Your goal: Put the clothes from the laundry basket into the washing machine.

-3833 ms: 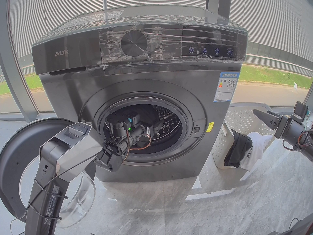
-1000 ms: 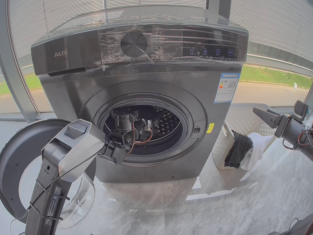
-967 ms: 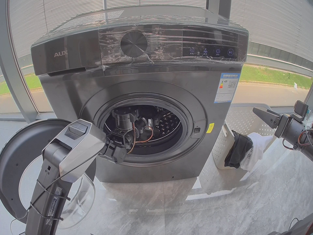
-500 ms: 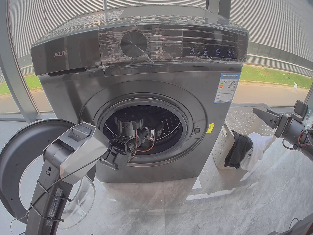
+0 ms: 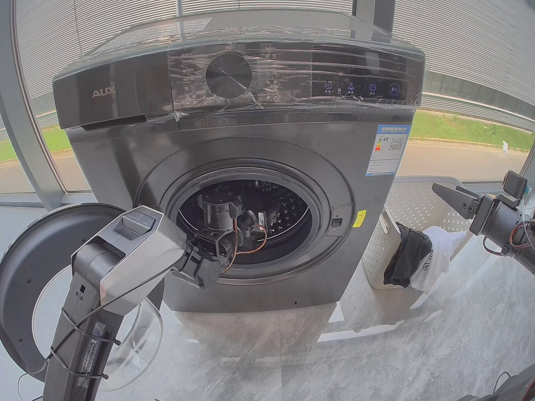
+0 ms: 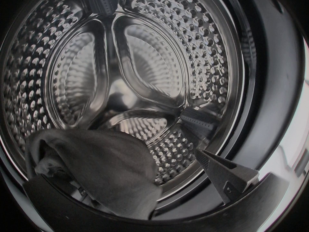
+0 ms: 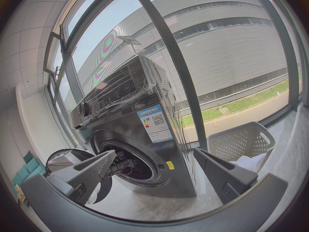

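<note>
The left gripper (image 6: 151,157) sits inside the mouth of the washing machine (image 5: 239,140), jaws spread apart and clamping nothing. A dark garment (image 6: 96,168) is draped over one of its fingers and hides it; the other finger (image 6: 225,174) is bare. Beyond the gripper lies the perforated steel drum (image 6: 145,65). Behind that arm, the round door (image 5: 33,274) is swung wide open.

The right gripper (image 7: 154,152) hangs in the air well apart from the machine, its fingers also spread and empty. Just below it stands the white laundry basket (image 5: 412,201), beside the machine. A black garment (image 5: 409,254) and a white garment (image 5: 440,252) hang over the basket's near rim, lower than this gripper and untouched by it.
</note>
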Robot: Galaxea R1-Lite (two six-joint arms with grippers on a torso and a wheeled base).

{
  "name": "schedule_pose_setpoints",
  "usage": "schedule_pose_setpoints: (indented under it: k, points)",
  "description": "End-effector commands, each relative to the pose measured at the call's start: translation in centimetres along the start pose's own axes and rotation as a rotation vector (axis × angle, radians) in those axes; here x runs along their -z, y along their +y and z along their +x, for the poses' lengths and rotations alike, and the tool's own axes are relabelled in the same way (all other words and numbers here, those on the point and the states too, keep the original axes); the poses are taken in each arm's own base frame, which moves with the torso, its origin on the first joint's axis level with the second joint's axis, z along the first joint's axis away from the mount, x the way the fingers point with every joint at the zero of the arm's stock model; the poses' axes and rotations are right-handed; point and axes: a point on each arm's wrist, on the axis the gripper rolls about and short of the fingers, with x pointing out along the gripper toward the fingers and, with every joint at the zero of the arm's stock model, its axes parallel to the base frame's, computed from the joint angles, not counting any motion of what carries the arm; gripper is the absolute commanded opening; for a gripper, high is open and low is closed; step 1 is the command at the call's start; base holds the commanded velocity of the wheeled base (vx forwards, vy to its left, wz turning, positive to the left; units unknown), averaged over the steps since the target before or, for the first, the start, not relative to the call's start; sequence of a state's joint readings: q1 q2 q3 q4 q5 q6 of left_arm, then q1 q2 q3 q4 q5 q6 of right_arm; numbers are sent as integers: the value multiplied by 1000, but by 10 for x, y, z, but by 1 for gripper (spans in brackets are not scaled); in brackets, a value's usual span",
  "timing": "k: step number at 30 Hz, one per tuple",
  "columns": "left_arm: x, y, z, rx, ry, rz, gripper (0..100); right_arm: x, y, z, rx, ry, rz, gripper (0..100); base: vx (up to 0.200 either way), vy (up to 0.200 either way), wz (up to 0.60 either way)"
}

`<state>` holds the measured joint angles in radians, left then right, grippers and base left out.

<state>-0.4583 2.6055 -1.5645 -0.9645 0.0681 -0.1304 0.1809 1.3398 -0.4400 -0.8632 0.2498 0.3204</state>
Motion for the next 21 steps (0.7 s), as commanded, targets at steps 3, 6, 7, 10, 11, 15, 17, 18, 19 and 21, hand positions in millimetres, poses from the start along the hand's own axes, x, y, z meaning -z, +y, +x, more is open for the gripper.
schedule_pose_setpoints:
  k: [3, 6, 7, 10, 11, 15, 17, 18, 19, 21]
  points:
    - [28, 2, -23, -70, 128, -53, 100, -1, 0, 0, -1, -2, -1, 100, 0, 0, 0]
    - [44, 4, -35, -78, 185, -49, 100, -1, 0, 0, -2, -4, -1, 100, 0, 0, 0]
    - [44, 4, -35, -78, 185, -49, 100, -1, 0, 0, -2, -4, -1, 100, 0, 0, 0]
    - [67, 2, -57, -76, 262, -40, 100, -1, 0, 0, -1, -2, -1, 100, 0, 0, 0]
    - [66, 2, -59, -77, 267, -39, 100, -1, 0, 0, -1, -2, -1, 100, 0, 0, 0]
    - [61, 2, -69, -78, 282, -36, 100, -1, 0, 0, -2, -4, -1, 100, 0, 0, 0]
    - [60, 2, -74, -75, 292, -35, 100, -1, 0, 0, -1, -2, -1, 100, 0, 0, 0]
    - [59, 3, -73, -77, 285, -40, 100, -1, 0, 0, -1, -2, -1, 100, 0, 0, 0]
    - [58, 4, -71, -78, 271, -43, 100, -1, 0, 0, -1, -2, -1, 100, 0, 0, 0]
    - [55, 7, -62, -79, 231, -54, 100, -1, 0, 0, -1, -2, -1, 100, 0, 0, 0]
